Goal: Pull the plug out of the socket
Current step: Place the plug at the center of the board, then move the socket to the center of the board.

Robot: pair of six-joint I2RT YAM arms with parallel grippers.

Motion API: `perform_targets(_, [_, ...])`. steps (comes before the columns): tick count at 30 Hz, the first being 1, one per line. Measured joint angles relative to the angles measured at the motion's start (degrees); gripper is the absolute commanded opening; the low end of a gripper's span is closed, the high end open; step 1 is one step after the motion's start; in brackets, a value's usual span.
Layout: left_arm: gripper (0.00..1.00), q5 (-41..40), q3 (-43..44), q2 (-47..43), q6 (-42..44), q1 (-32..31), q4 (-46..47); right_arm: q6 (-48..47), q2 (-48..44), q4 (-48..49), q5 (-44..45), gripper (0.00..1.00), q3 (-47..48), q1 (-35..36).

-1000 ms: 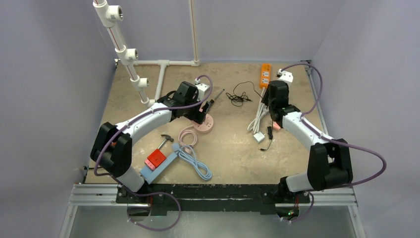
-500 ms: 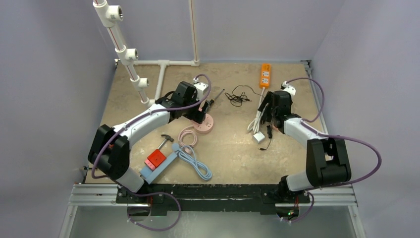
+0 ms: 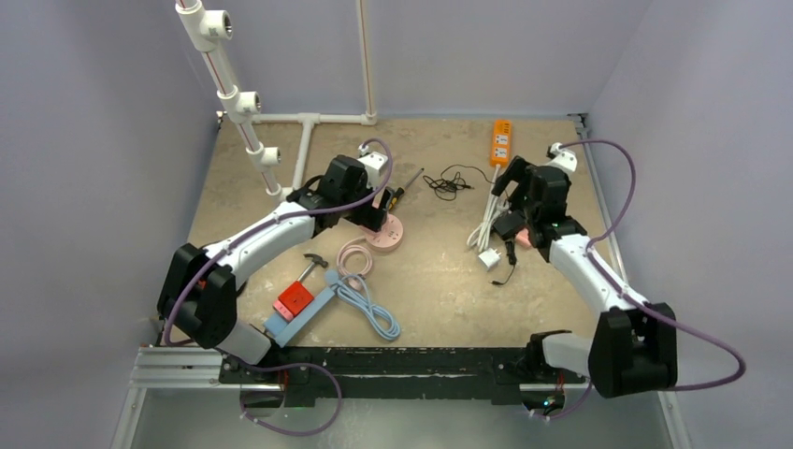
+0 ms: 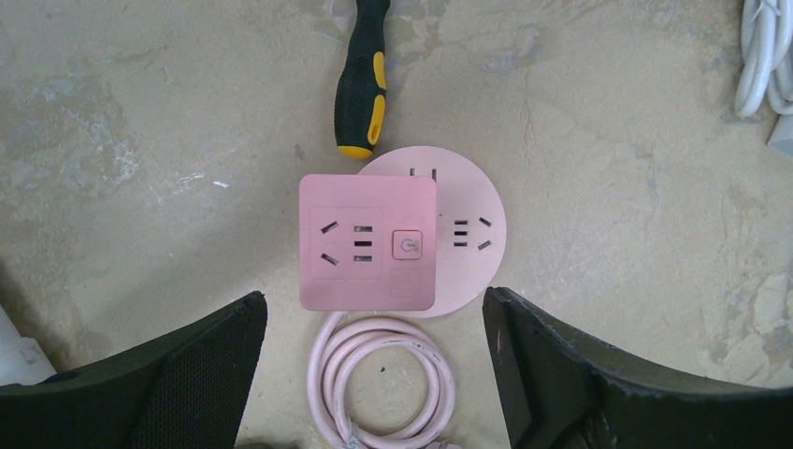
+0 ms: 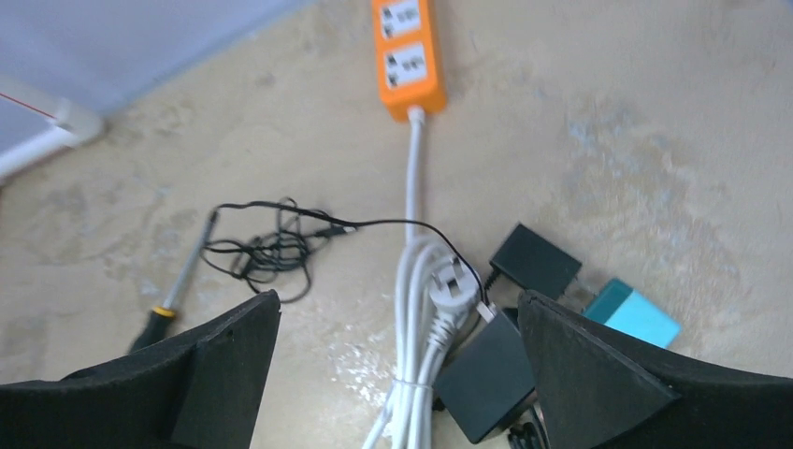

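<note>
Tabletop (image 3: 439, 271): bare tan surface between the two work areas; walls close in on the left, far and right edges.

Left tool (image 4: 374, 304): spread wide, holding nothing, touching nothing. It hovers over the pink square block (image 4: 367, 241), one finger to each side of it with a gap on both sides.

Right tool (image 5: 397, 304): also spread wide, with nothing held. It hangs above the white cable bundle (image 5: 411, 281), well apart from the left work area.

Pink square block: sits on top of the round pink socket (image 4: 472, 248), covering its left part. Cannot tell from above how deeply it is seated.

Pink cable coil (image 4: 382, 383): lies just near-side of the block, between the left fingers.

Orange power strip (image 5: 409, 56): near the far edge, white cable running from it.

Screwdriver (image 4: 363, 79): its handle end is just beside the block's far edge.

Two black adapters (image 5: 486, 369) and a loose white plug (image 5: 452, 285) lie by the bundle.
</note>
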Motion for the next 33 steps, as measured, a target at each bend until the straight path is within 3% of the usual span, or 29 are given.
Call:
perform_targets(6, [0.84,-0.57,-0.35,2.21,-0.04,0.31,1.05,-3.17,-8.33,-0.22,-3.54,0.99,1.9,-0.02])
perform_targets(11, [0.84,3.65,-1.97,2.86,-0.55,0.31,3.39,-4.9,-11.06,0.39,-7.82,0.99,1.79,0.0])
perform_targets(26, [0.83,14.97,-3.52,3.32,-4.15,-7.02,8.79,-6.69,-10.69,1.64,-15.39,0.99,0.7,0.63])
perform_targets(33, [0.85,17.42,-3.82,2.95,-5.53,-7.69,10.05,-6.73,-9.73,1.81,-15.65,0.99,0.07,6.58])
